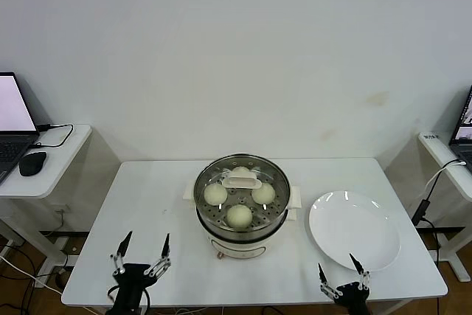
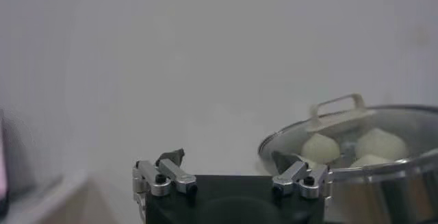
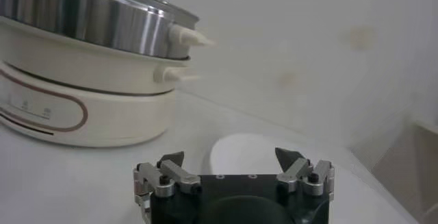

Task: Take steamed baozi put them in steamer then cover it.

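Both the left gripper [image 1: 145,244] and right gripper [image 1: 340,266] hang splayed at the table's near edge, the left nearer the round shiny steel steamer [image 1: 241,212] beyond, where cream-white buns [image 1: 239,215] sit under the clear glass cover [image 1: 242,178].

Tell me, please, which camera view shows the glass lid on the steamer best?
The head view: it looks down on the whole lid, its handle and the buns beneath. The left wrist view shows the lid only side-on, partly cut off. The right wrist view shows mostly the steamer wall.
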